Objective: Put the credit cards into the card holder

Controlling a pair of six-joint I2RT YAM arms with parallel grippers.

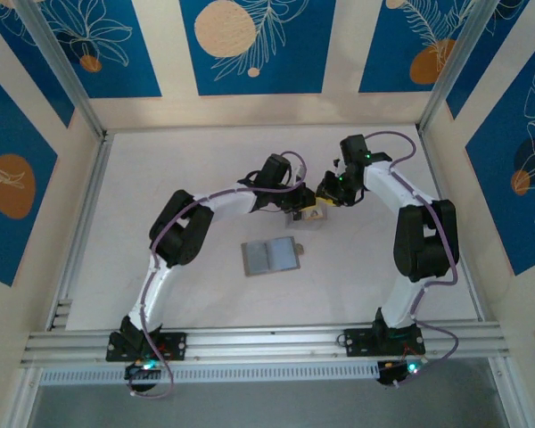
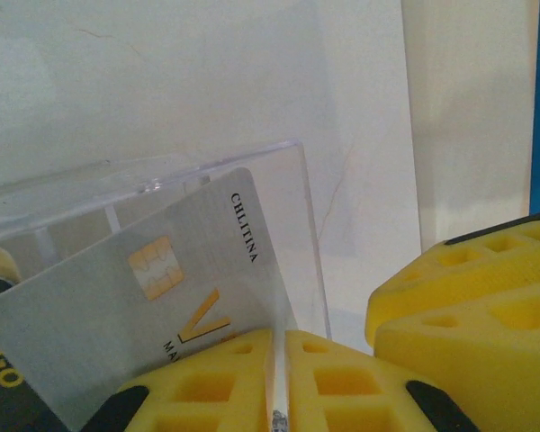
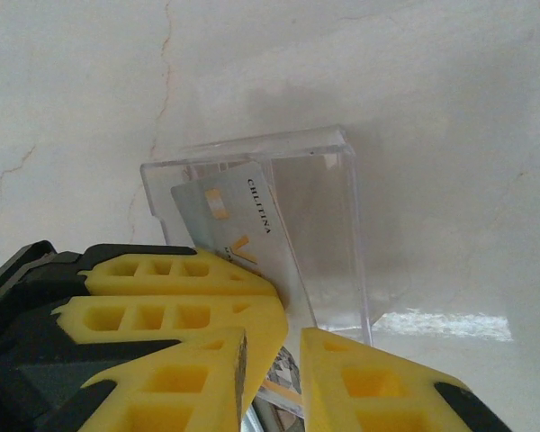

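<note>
White tabletop [image 1: 160, 178] under blue leaf-patterned panels; both arms meet over its middle. At the left gripper [image 2: 277, 382] the yellow jaws are drawn almost together on a thin pale edge; whether that edge is box wall or card I cannot tell. The right gripper [image 3: 274, 369] stands slightly parted, clamped on nothing I can make out. Just beyond both sits a clear box [image 3: 337, 225]; inside it a grey card [image 2: 117, 315] with a gold chip leans tilted, its long axis running from the box's open end straight towards the right jaws; a patterned card [image 3: 281, 382] shows in their gap. By my reading the right arm is in line to draw a card out, with the left coming in from the side. The card holder [image 1: 270, 257] lies open and flat, well apart, back towards the arm bases; no card shows on it.
</note>
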